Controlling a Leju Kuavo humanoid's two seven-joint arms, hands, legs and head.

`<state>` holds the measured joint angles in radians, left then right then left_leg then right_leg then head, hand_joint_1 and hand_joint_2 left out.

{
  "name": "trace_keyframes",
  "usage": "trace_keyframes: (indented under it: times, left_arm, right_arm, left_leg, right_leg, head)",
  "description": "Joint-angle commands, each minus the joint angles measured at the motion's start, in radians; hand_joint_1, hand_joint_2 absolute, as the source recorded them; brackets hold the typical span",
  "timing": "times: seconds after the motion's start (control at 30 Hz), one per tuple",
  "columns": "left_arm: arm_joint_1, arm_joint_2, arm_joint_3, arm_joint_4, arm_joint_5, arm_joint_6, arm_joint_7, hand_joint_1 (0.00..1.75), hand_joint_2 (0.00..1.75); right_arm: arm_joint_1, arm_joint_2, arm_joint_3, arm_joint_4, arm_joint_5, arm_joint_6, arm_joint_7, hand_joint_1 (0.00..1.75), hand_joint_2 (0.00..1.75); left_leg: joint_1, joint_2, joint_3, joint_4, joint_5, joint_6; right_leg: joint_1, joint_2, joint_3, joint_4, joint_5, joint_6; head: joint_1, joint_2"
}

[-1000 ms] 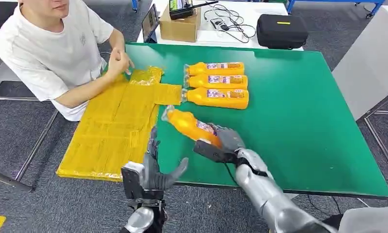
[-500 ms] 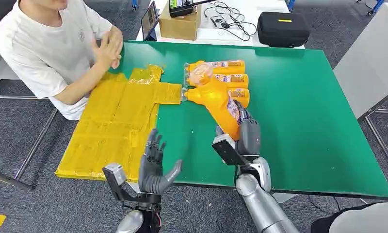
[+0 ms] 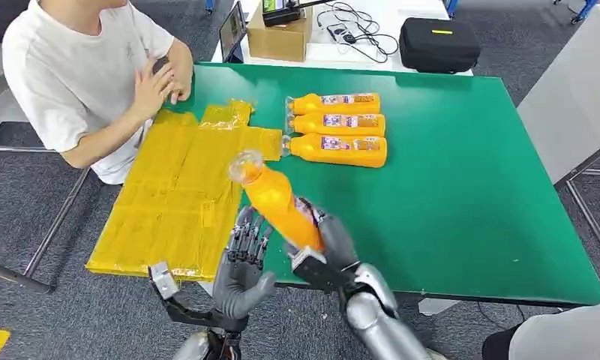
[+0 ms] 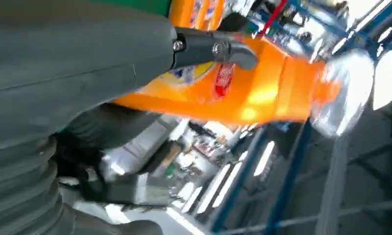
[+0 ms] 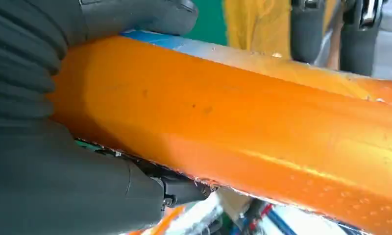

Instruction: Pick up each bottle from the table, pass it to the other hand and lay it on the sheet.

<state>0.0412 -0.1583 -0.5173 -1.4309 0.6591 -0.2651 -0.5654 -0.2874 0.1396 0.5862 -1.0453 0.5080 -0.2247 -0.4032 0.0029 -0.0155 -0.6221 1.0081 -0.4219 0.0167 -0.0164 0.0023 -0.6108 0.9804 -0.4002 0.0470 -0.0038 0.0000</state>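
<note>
Beyond both hands, smooth green table (image 3: 469, 195) under a crinkled yellow plastic sheet (image 3: 177, 195) and three orange bottles (image 3: 336, 127) lying side by side, labels too blurred to read. Clamped in the right hand (image 3: 328, 251), a glossy orange bottle (image 3: 276, 201) with clear cap, tilted up. Just beside it, left hand (image 3: 241, 266), fingers spread, holding nothing.

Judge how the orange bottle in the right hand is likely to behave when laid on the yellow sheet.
The orange bottle looks full, so probably heavy for its size. Its glossy surface may slip in the right hand. Three similar bottles lie still on the table, so it probably rests without rolling on the yellow sheet.
</note>
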Motion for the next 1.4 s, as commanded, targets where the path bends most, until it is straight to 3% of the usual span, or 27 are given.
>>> trace_keyframes:
  times: [0.03, 0.47, 0.53, 0.67, 0.73, 0.8, 0.93, 1.17, 1.4]
  left_arm:
    - [-0.010, 0.003, 0.024, 0.081, 0.029, -0.040, 0.023, 0.00, 1.75]
    - [-0.002, -0.011, 0.073, 0.089, -0.004, 0.042, 0.028, 0.00, 1.75]
    - [0.002, -0.005, 0.079, 0.072, -0.055, 0.077, 0.019, 0.00, 1.75]
    - [-0.007, 0.014, 0.046, 0.071, -0.236, 0.162, -0.009, 0.00, 1.75]
    - [-0.010, 0.009, 0.040, 0.102, -0.177, 0.093, 0.063, 0.00, 1.75]
    - [-0.013, 0.005, 0.042, 0.106, -0.248, 0.157, 0.036, 0.00, 1.75]
    - [-0.025, 0.005, 0.049, 0.136, -0.161, 0.036, 0.102, 0.00, 1.75]
    - [-0.037, -0.003, 0.054, 0.179, -0.109, -0.035, 0.175, 0.00, 1.75]
    - [-0.053, -0.021, 0.074, 0.216, 0.085, -0.190, 0.250, 0.00, 1.75]
  right_arm:
    - [-0.005, -0.006, 0.170, 0.105, 0.033, 0.013, -0.015, 1.75, 1.75]
    - [0.036, -0.041, 0.180, 0.033, 0.104, -0.053, 0.020, 1.75, 1.75]
    - [0.021, -0.066, 0.216, 0.026, 0.205, -0.076, 0.082, 1.75, 1.75]
    - [-0.022, -0.099, 0.273, 0.041, 0.246, 0.023, 0.132, 1.75, 1.75]
    - [-0.029, -0.109, 0.294, 0.035, 0.315, -0.024, 0.144, 1.75, 1.75]
    - [-0.037, -0.115, 0.311, 0.030, 0.336, -0.016, 0.156, 1.75, 1.75]
    - [-0.038, -0.117, 0.331, 0.021, 0.338, -0.004, 0.140, 1.75, 1.75]
    - [-0.056, -0.136, 0.356, 0.013, 0.357, 0.000, 0.125, 1.75, 1.75]
    - [0.004, -0.103, 0.307, -0.046, 0.279, -0.111, 0.002, 1.75, 1.75]
  left_leg:
    - [0.000, 0.003, 0.005, -0.002, -0.001, 0.000]
    - [0.000, 0.001, 0.004, -0.001, -0.001, -0.001]
    - [0.000, 0.002, 0.005, -0.001, -0.002, -0.001]
    - [0.000, 0.002, 0.003, -0.001, -0.001, 0.000]
    - [0.000, 0.003, 0.004, -0.001, -0.001, 0.000]
    - [0.000, 0.003, 0.006, -0.001, -0.001, -0.001]
    - [-0.001, 0.003, 0.004, -0.001, -0.001, 0.000]
    - [0.000, 0.003, 0.004, -0.001, -0.001, 0.000]
    - [0.000, 0.004, 0.005, 0.000, -0.002, -0.001]
  right_leg:
    - [0.000, 0.001, 0.004, -0.002, -0.001, -0.001]
    - [0.001, -0.001, 0.003, -0.002, -0.001, -0.001]
    - [0.000, -0.001, 0.004, -0.001, -0.002, -0.001]
    - [0.000, 0.000, 0.002, -0.001, -0.001, -0.001]
    - [0.000, -0.001, 0.003, -0.001, -0.001, -0.001]
    - [0.000, -0.002, 0.005, -0.002, -0.002, -0.002]
    - [0.000, -0.001, 0.002, -0.002, -0.001, -0.001]
    - [0.000, -0.001, 0.002, -0.001, -0.001, -0.001]
    - [0.001, -0.001, 0.004, -0.001, -0.002, -0.002]
  head:
    - [0.000, 0.000]
    - [0.000, 0.000]
    - [0.000, 0.000]
    - [0.000, 0.000]
    - [0.000, 0.000]
    - [0.000, 0.000]
    - [0.000, 0.000]
    - [0.000, 0.000]
    - [0.000, 0.000]
